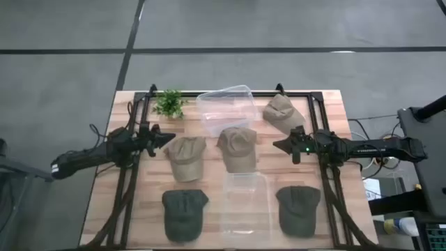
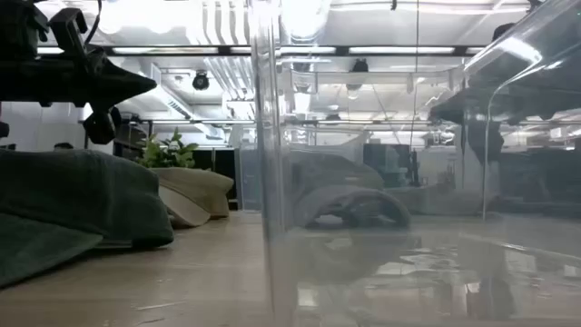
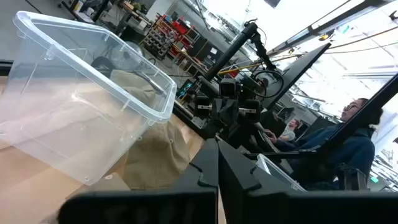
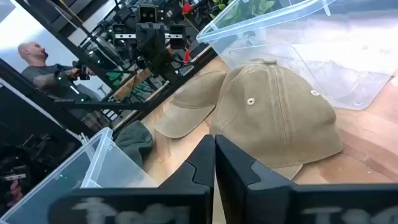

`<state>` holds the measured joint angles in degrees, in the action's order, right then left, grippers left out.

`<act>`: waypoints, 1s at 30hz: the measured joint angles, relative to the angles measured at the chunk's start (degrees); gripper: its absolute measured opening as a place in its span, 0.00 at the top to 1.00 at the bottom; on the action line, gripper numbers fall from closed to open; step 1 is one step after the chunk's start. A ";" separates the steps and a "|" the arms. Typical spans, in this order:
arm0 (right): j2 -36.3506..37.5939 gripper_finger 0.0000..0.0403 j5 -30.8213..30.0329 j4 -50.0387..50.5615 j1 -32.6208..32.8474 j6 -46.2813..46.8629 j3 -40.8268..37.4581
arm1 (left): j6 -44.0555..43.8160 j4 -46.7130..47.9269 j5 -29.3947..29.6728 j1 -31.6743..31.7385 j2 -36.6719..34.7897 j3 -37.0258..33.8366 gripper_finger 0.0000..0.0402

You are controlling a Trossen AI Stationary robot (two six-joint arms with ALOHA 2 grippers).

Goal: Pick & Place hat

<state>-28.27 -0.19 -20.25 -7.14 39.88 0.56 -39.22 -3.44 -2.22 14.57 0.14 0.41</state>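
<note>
Above the tabletop (image 1: 320, 104) your two arms are facing each other across the hats. Your left gripper (image 1: 169, 137) is hovering with its fingers clenched together, carrying nothing, just beside the left tan cap (image 1: 186, 157). Your right gripper (image 1: 278, 145) is likewise pinched closed and empty, pointing at the middle tan cap (image 1: 237, 148), which is lying near it between the two clear bins. The far clear bin (image 1: 226, 108) is sitting tilted behind that cap; the near clear bin (image 1: 245, 202) is standing in front of it. A third tan cap (image 1: 282, 111) is resting behind your right gripper, and two dark green caps (image 1: 185, 213) (image 1: 298, 208) are lying along the near edge. A small plant (image 1: 168, 103) is standing at the far left; whether it is touching the frame rail there is hard to say.
</note>
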 joint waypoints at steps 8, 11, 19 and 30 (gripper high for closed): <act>0.00 0.98 -0.30 -0.92 -0.07 18.89 0.00 | -0.07 0.02 -0.01 -0.02 0.00 0.02 1.00; 0.00 0.98 -1.58 -4.94 -0.07 29.59 -0.02 | -0.07 0.02 -0.02 0.00 0.00 0.02 1.00; 0.00 0.95 -10.55 -9.77 -0.02 42.23 0.00 | -0.07 0.02 -0.01 -0.01 0.00 0.02 1.00; -0.12 0.51 -13.17 -9.98 -0.04 50.88 1.24 | -3.77 0.02 -0.02 -0.01 0.00 0.02 1.00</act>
<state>-28.40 -13.36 -30.23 -7.18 90.75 1.80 -42.99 -3.42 -2.24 14.56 0.14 0.43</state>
